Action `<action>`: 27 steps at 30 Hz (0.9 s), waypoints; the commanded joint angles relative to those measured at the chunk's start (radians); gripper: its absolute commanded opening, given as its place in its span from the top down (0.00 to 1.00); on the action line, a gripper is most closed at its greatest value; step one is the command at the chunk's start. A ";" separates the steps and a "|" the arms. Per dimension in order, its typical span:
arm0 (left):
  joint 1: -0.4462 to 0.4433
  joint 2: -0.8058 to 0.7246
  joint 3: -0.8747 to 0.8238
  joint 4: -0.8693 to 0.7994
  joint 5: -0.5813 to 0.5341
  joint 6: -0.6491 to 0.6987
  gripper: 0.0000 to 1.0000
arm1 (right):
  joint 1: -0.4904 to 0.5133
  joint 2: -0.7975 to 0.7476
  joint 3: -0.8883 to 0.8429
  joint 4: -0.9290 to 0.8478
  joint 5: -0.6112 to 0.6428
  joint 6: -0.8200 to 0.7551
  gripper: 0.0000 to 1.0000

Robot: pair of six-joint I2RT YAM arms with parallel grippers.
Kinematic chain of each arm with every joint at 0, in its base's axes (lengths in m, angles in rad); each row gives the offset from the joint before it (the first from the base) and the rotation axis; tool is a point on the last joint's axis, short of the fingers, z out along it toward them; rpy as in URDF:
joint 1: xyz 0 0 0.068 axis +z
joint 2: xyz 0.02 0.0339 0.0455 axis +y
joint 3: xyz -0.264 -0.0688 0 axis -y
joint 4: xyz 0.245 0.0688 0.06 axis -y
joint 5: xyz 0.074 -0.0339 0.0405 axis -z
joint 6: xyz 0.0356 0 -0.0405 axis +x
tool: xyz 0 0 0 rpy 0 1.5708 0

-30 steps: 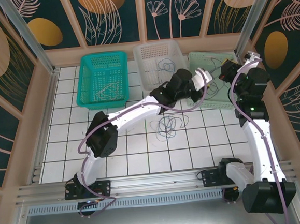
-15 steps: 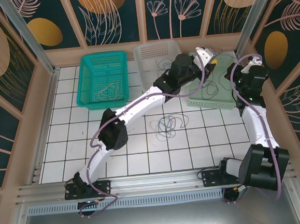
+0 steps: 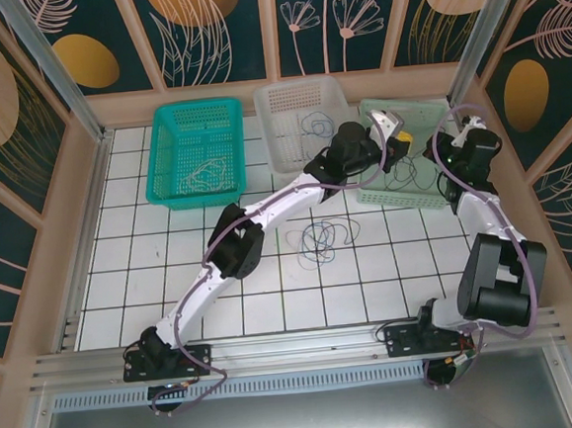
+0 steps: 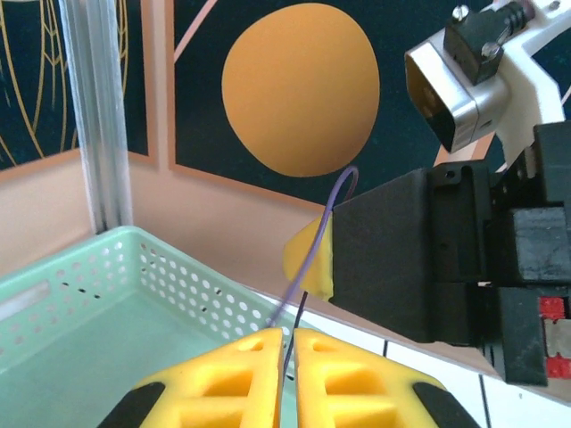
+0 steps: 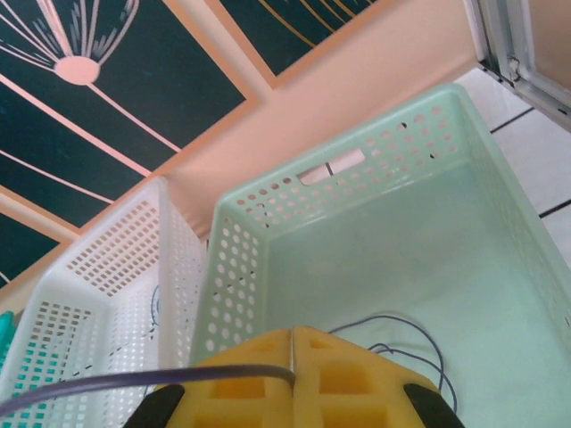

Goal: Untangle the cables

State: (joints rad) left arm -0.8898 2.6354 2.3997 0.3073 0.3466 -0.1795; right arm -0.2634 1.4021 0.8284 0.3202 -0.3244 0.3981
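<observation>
Reaching across the white-tiled bench point(image 3: 172, 282), both arms meet over the mint-green basket point(image 3: 394, 201) at the far right, with a white basket point(image 3: 296, 84) and a teal basket point(image 3: 193, 107) to its left. The left end effector point(image 4: 287, 343) and right end effector point(image 5: 293, 348) sit close together, the left with its yellow pads slightly open, the right with its yellow pads pinched shut. A tangle of cables point(image 3: 323, 239) lies mid-bench.

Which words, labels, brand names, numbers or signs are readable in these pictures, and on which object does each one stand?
No text can be read anywhere.
The teal plastic basket, white plastic basket and pale green plastic basket carry no print.
The small red patches on the black housing show no legible characters.
</observation>
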 commanded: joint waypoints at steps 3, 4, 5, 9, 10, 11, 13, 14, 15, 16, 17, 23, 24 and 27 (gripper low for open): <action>0.009 0.024 0.044 0.115 0.027 -0.110 0.85 | -0.013 0.060 0.046 -0.011 -0.033 -0.031 1.00; 0.008 0.024 0.044 0.107 0.020 -0.109 0.83 | -0.013 0.081 0.066 -0.036 -0.044 -0.035 1.00; 0.009 0.026 0.043 0.089 0.012 -0.108 0.80 | -0.013 0.099 0.081 -0.057 -0.050 -0.037 1.00; 0.008 0.011 0.036 -0.033 -0.065 -0.092 0.57 | -0.012 0.146 0.123 -0.132 -0.047 -0.047 0.69; 0.008 0.001 0.028 -0.063 -0.090 -0.087 0.52 | -0.011 0.168 0.150 -0.177 -0.047 -0.058 0.55; 0.008 -0.016 0.010 -0.079 -0.108 -0.081 0.49 | -0.009 0.191 0.181 -0.223 -0.047 -0.072 0.47; 0.009 -0.056 -0.043 -0.085 -0.147 -0.075 0.32 | -0.007 0.237 0.231 -0.293 -0.041 -0.087 0.41; 0.009 -0.076 -0.067 -0.092 -0.169 -0.071 0.25 | -0.005 0.258 0.253 -0.324 -0.027 -0.089 0.38; 0.008 -0.089 -0.083 -0.105 -0.184 -0.067 0.19 | -0.005 0.275 0.272 -0.349 -0.013 -0.090 0.36; 0.009 -0.107 -0.098 -0.124 -0.192 -0.058 0.11 | -0.005 0.295 0.293 -0.378 0.005 -0.091 0.34; 0.009 -0.125 -0.117 -0.136 -0.198 -0.049 0.02 | -0.005 0.307 0.310 -0.401 0.023 -0.090 0.32; 0.009 -0.264 -0.298 -0.110 -0.237 -0.022 0.01 | 0.016 0.281 0.290 -0.390 0.015 -0.104 0.28; 0.008 -0.295 -0.342 -0.086 -0.244 -0.019 0.01 | 0.027 0.262 0.276 -0.378 0.014 -0.108 0.27; 0.008 -0.418 -0.528 0.021 -0.285 -0.014 0.01 | 0.077 0.184 0.217 -0.334 0.036 -0.133 0.26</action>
State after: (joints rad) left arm -0.8883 2.3398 1.9728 0.2089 0.1135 -0.2207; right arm -0.2317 1.6806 1.0824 -0.0418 -0.3027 0.3038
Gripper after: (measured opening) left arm 0.986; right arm 0.735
